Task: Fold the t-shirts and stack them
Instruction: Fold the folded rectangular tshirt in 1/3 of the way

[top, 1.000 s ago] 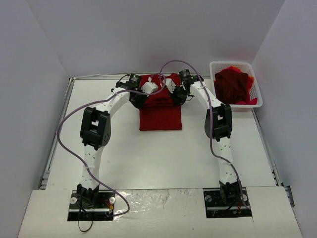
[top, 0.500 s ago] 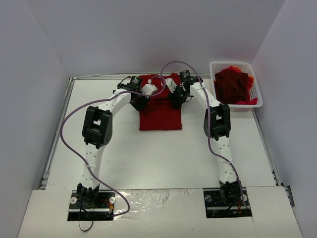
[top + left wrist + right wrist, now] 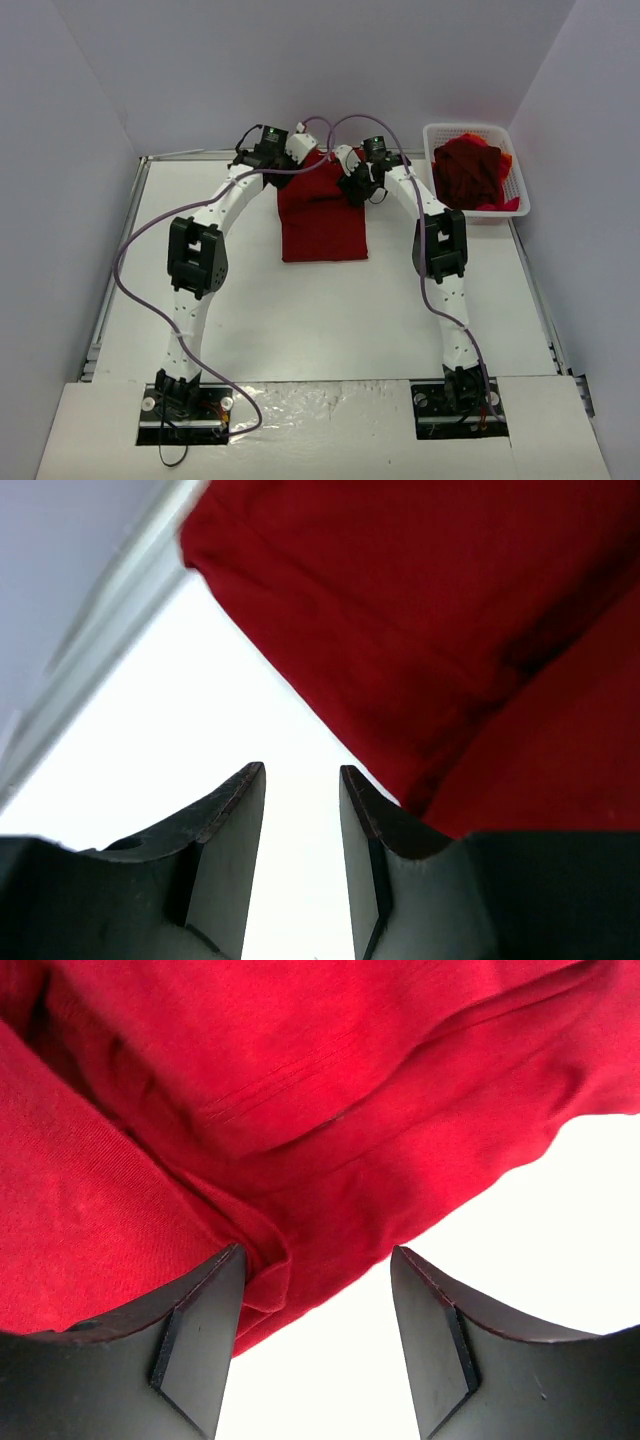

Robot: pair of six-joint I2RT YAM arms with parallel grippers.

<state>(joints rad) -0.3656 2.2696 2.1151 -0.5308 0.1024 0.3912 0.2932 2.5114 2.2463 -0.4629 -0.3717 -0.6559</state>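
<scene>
**T-shirt half-folded at the back of the table, neither claw holding it**

T-shirt [image 3: 322, 225] in dark red lies flat on the white table [image 3: 330, 310], in the middle and toward the far side. It is well apart from the white mesh basket [image 3: 470, 128] at the right, which holds more crumpled shirts [image 3: 470, 170].

Its long axis runs from the back wall toward the arm bases, nearly square to the table edges. The near end is a straight, tidy edge. The far end is wider and bunched, with overlapping layers. That far end is probably the shoulders, but no collar is visible to confirm it.

Both arms reach to that far end.
- **Left gripper** [image 3: 300, 775]: its jaws are only narrowly parted, with bare table between them. The cloth edge [image 3: 420, 630] lies just beside it, up and to the right, and it holds nothing.
- **Right gripper** [image 3: 315, 1255]: it gapes wide and empty, with a thick fold of cloth against its left finger.

**Risks, as I judge them**
- Closing the left claw where it stands would pinch nothing.
- The right claw could catch only the top layer of the fold and peel it open.
- If only one side grips, a pull toward the bases would skew the shirt off its axis and wrinkle the finished near edge.
</scene>
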